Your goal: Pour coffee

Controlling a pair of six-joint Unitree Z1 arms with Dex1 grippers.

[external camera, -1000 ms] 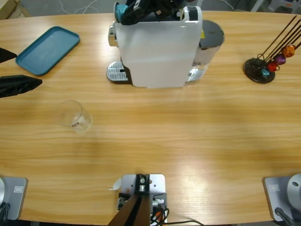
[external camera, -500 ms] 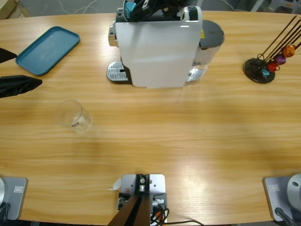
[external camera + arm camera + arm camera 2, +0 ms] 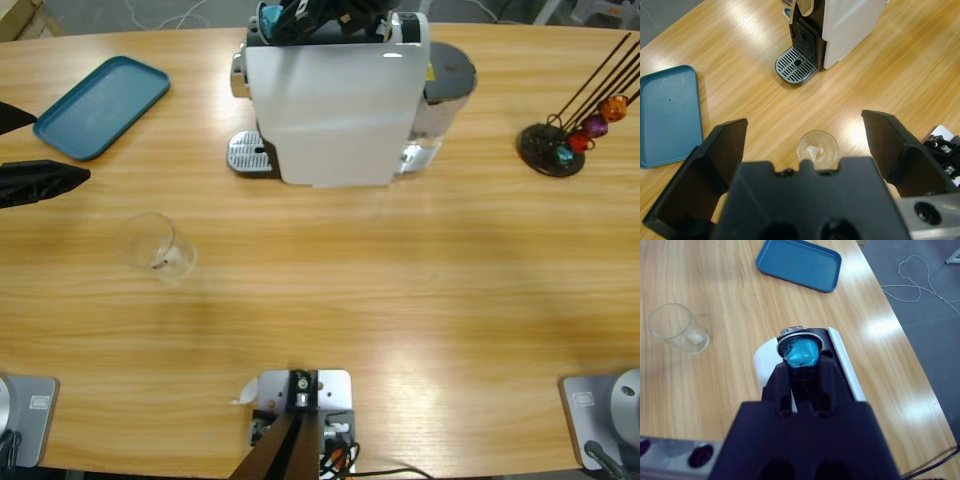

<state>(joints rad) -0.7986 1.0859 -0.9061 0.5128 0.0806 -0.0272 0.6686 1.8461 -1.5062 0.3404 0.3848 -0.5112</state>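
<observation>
A wooden desk [image 3: 400, 290] is seen from above, with a white coffee machine [image 3: 335, 100] at upper centre. The step in hand is judged to be loading a capsule: the right end effector [image 3: 800, 371] is pressed together on a teal capsule [image 3: 801, 354], held at the machine's top opening. In the high view this end effector [image 3: 300, 18] sits at the top edge, over the machine. Next, the capsule would need to be seated squarely in the slot and let go.

The left end effector [image 3: 805, 145] is spread wide and holds nothing; it hangs above a glass [image 3: 817, 148]. In the high view it shows only as black tips at the left edge [image 3: 45, 180].

No coffee can be made out; the glass [image 3: 158, 245], at centre left and well apart from the drip grate [image 3: 250, 153], looks empty.

Counted: one machine, one glass, one blue tray [image 3: 100, 105] at upper left, one capsule rack [image 3: 560, 140] at upper right holding about four coloured capsules.
</observation>
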